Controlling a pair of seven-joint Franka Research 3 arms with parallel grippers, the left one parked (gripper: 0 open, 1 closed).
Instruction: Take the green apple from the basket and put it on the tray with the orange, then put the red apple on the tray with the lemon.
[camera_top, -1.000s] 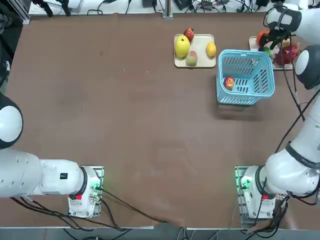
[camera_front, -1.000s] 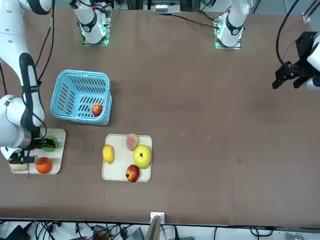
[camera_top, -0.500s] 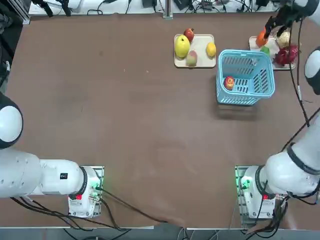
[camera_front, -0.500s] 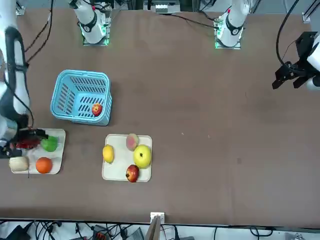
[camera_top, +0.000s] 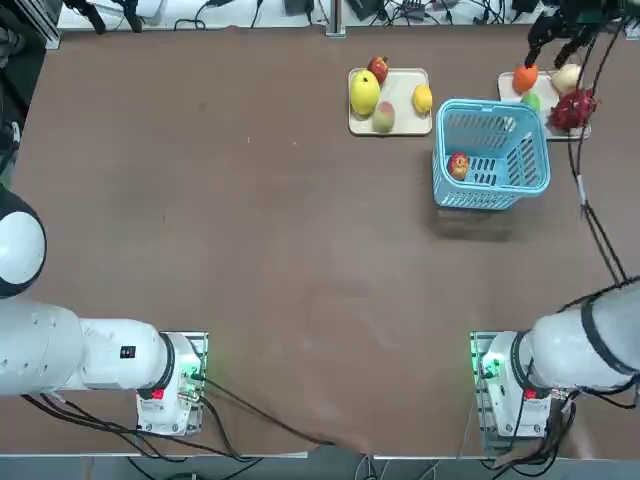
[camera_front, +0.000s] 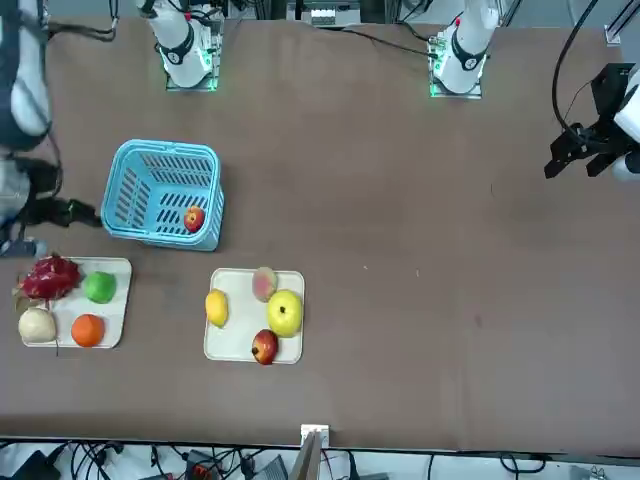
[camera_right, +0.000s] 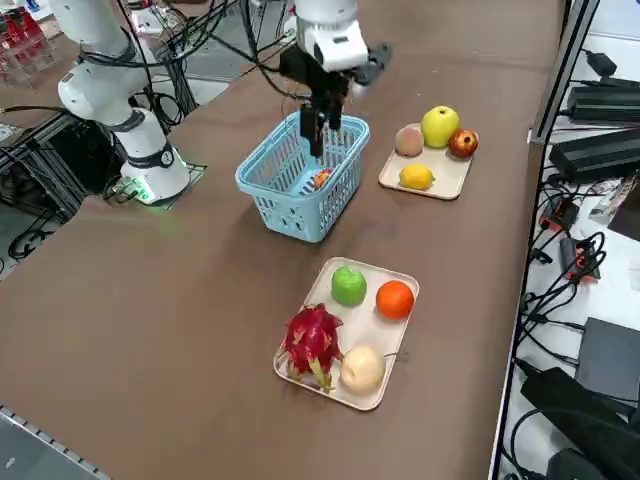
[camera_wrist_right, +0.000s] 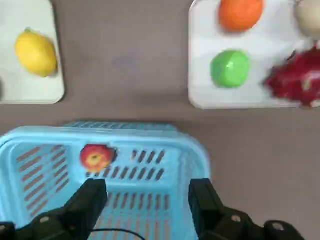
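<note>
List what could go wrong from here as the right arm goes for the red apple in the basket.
1. The red apple lies against the wall of the basket; a finger could catch the slats or rim and drag the basket.
2. The right gripper hangs open and empty above the basket's middle, not over the apple, so a straight descent would likely miss it.
3. The tray with the lemon already carries the lemon and three other fruits; a round apple could roll off.

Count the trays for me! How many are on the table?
2. The tray with the orange sits nearer the right side camera, holding the green apple. The tray with the lemon lies beyond the basket. None seems hidden.
</note>
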